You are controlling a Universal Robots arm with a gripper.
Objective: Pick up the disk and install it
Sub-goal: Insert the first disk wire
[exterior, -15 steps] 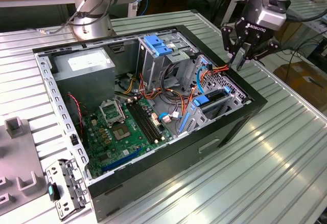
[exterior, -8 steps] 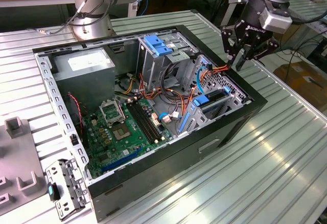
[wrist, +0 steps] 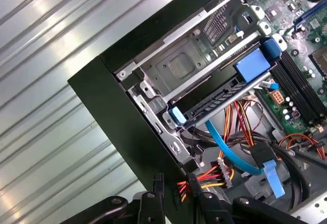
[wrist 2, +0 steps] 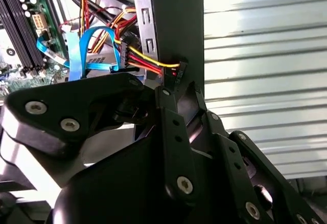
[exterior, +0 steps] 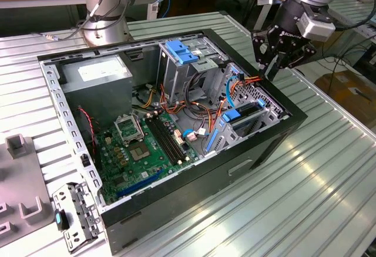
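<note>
On a ribbed metal table (exterior: 329, 169) sits the open computer case (exterior: 247, 151) — the hand (exterior: 275, 72) is part open around a black power connector (wrist 2: 176, 75).

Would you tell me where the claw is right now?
At the exterior view's right, the claw hangs over the computer case's edge, part open around a wired connector near the disk.

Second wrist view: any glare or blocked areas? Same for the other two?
Second wrist view: ribbed table blown out by glare, gripper body blocks the lower half. First wrist view: bright streaks on the table. Exterior view: even light, mild sheen.
</note>
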